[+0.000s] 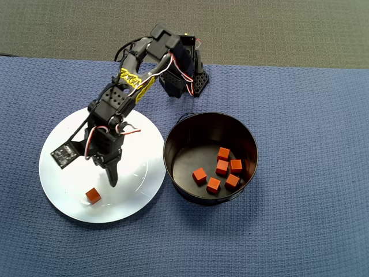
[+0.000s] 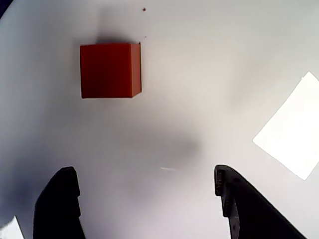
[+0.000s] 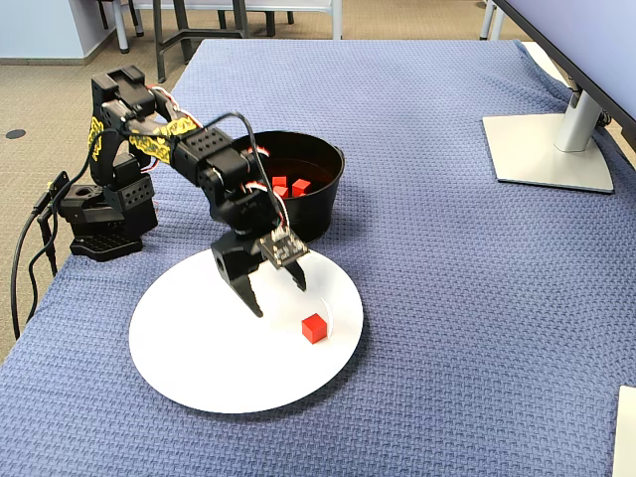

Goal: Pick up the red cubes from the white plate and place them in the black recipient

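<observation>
One red cube (image 1: 93, 195) left on the white plate (image 1: 147, 158), toward its near-left part in the overhead view; six more red cubes (image 1: 222, 169) already down in the black tin (image 1: 173, 138), just right of the plate and close enough to look touching. Hovering over the plate: the gripper (image 2: 147, 199), jaws spread apart and holding nothing, with the lone cube ahead of the fingertips and off to the left in the wrist view, not yet between them. Judged from looks: small, stiff, matte and very light, so unlikely to crush or slip once pinched, but apt to skate across the glossy plate if nudged by one finger before the other. Best taken across two opposite flat side faces, squarely at mid-height, with the jaws lined up to the faces rather than the corners. Beneath everything, a blue woven cloth (image 1: 311, 231) covering the table, soft and grippy, with plenty of open space to the right. Farther off in the fixed view, a grey monitor stand (image 3: 547, 149) at the far right, well clear of the work, and chair or table legs (image 3: 189, 30) on a tan floor beyond the table's far edge.
</observation>
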`<act>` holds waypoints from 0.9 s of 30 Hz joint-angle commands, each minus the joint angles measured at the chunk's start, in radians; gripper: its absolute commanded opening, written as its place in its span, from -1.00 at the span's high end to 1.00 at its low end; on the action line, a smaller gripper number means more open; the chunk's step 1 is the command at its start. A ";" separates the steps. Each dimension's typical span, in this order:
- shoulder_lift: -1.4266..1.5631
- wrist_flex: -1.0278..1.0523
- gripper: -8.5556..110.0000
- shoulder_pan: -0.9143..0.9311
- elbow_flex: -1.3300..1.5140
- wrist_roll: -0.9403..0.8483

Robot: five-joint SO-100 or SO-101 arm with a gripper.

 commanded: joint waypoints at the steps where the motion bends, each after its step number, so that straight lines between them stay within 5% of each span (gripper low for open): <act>1: -0.014 -0.029 0.39 0.012 -0.109 0.028; 27: -0.170 -0.147 0.46 -0.037 -0.236 0.156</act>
